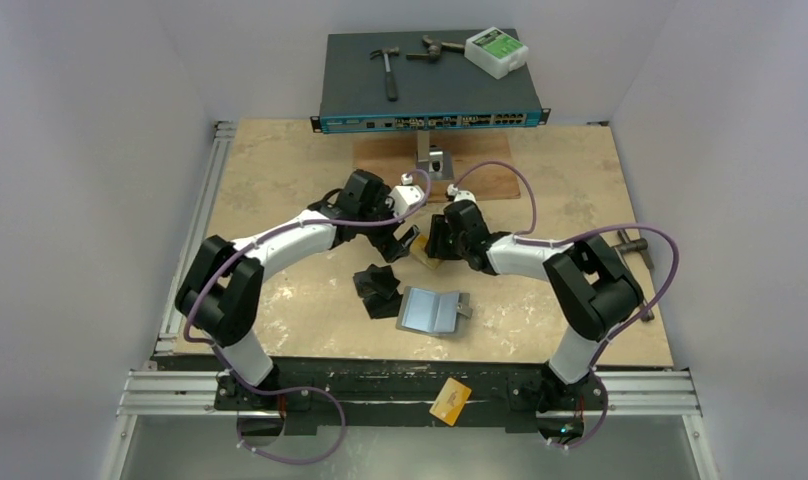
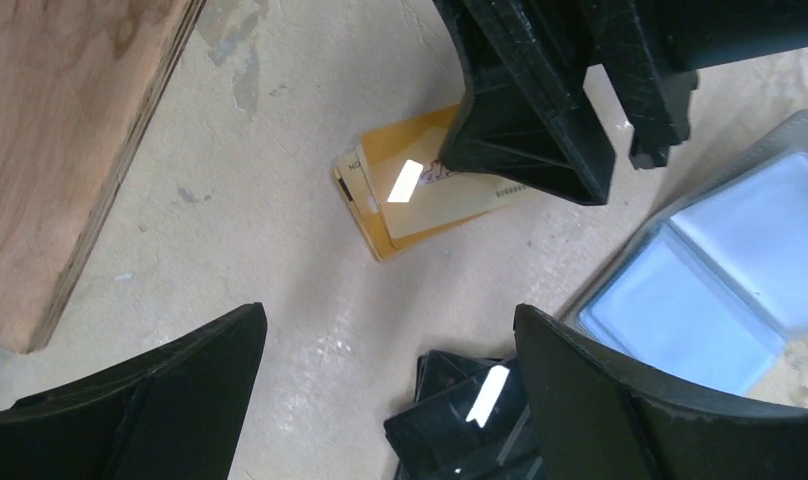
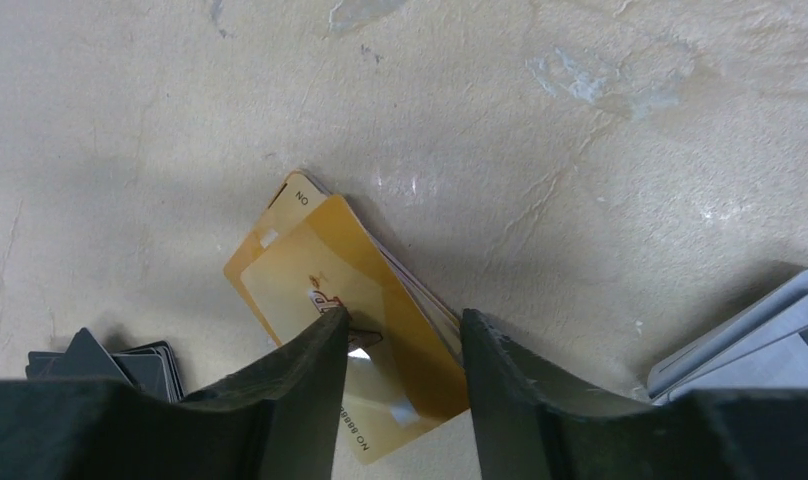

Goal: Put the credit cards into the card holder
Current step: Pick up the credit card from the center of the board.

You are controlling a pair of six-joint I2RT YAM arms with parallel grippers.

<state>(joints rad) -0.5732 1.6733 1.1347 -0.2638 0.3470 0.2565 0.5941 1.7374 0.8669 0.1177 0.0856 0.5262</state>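
While right pincer [image 3: 405,328] stands part-open, tips on the credit cards [image 3: 310,270] (two orange on top, lower edges uncountable), left pincer [image 2: 390,400] hangs wide open, empty. One card holder [image 1: 435,310] open at 6 o'clock; a pile of black cards [image 1: 378,290] at 7; one stray card [image 1: 450,401] on near rail [image 1: 620,392].

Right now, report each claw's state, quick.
Left claw: open, holding nothing.
Right claw: half open over the yellow cards; no grip seen.

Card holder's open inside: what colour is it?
The card holder is pale blue inside with a grey edge; the left wrist view shows it best.
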